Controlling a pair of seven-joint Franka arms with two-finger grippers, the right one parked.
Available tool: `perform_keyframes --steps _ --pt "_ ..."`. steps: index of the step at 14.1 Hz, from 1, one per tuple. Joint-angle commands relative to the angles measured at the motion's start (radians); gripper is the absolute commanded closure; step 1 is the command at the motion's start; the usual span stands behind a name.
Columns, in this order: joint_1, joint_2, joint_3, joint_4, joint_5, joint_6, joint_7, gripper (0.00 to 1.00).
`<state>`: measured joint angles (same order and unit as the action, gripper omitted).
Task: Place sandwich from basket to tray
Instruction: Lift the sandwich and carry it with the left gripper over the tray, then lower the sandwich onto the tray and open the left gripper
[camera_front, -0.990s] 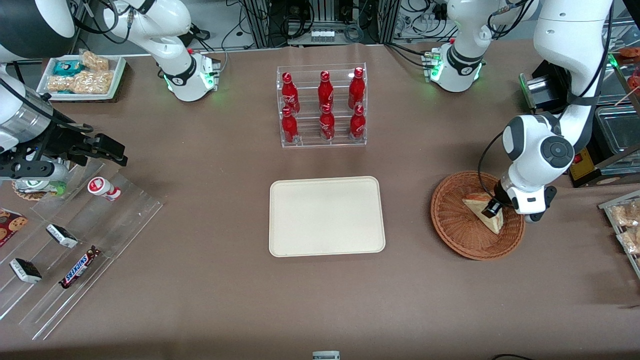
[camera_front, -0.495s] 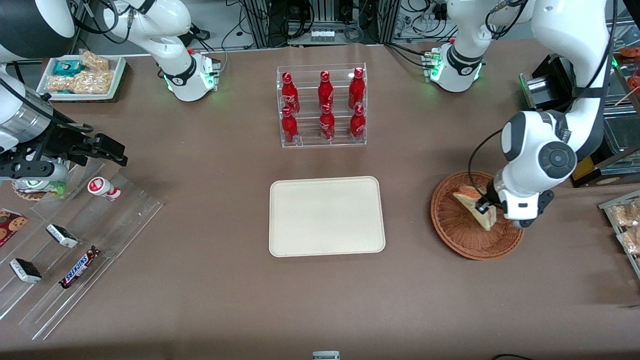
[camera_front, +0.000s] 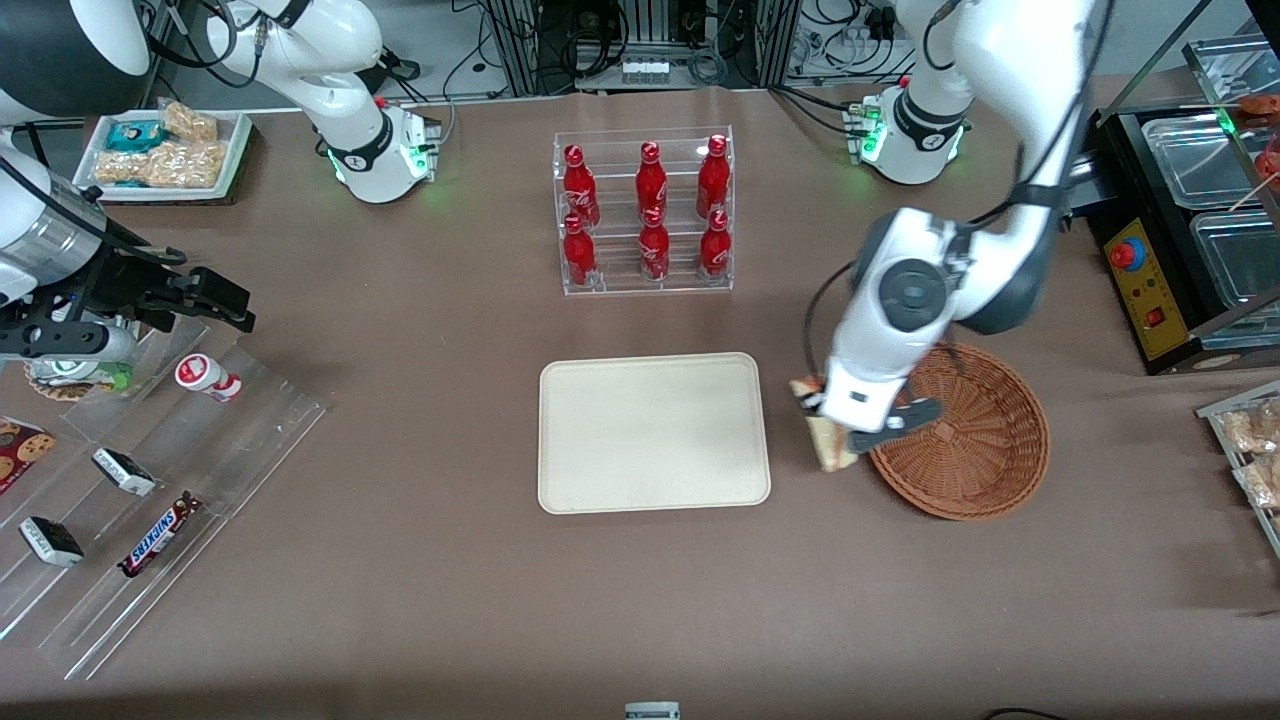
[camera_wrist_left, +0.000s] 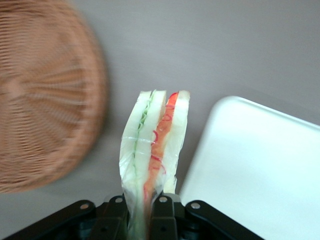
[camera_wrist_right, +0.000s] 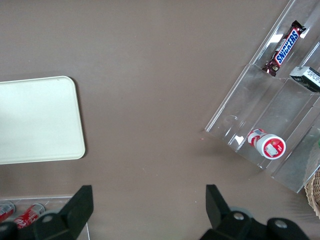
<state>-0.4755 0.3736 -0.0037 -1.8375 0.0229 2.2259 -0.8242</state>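
Observation:
My left gripper (camera_front: 818, 412) is shut on the sandwich (camera_front: 826, 442), a wrapped cream wedge with red-orange and green layers. It holds it in the air between the wicker basket (camera_front: 975, 440) and the cream tray (camera_front: 652, 432). In the left wrist view the sandwich (camera_wrist_left: 155, 145) sticks out from between the black fingers (camera_wrist_left: 162, 212), with the basket (camera_wrist_left: 40, 100) beside it and the tray (camera_wrist_left: 260, 170) on its other side. The basket holds nothing. The tray also shows in the right wrist view (camera_wrist_right: 35, 120).
A clear rack of red cola bottles (camera_front: 645, 210) stands farther from the front camera than the tray. A clear stepped display with snack bars (camera_front: 150, 500) lies toward the parked arm's end. Metal trays and a black box (camera_front: 1180, 240) stand toward the working arm's end.
My gripper has lifted the sandwich out of the basket and carried it toward the tray, now past the basket's rim.

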Motion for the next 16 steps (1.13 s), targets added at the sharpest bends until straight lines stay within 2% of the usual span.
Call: perform_keyframes --steps 1,6,11,12,13,14,16 --pt "-0.119 0.134 0.016 0.159 0.002 0.005 -0.001 0.91" --pt "-0.242 0.306 0.016 0.358 0.009 0.014 -0.049 0.92" --pt "-0.282 0.386 0.016 0.368 0.011 0.145 -0.069 0.90" --pt "-0.282 0.404 0.016 0.366 0.011 0.181 -0.069 0.82" --pt "-0.282 0.410 0.016 0.365 0.009 0.189 -0.069 0.50" --pt "-0.282 0.407 0.016 0.362 0.009 0.187 -0.070 0.00" --pt "-0.279 0.371 0.016 0.363 0.002 0.172 -0.070 0.00"
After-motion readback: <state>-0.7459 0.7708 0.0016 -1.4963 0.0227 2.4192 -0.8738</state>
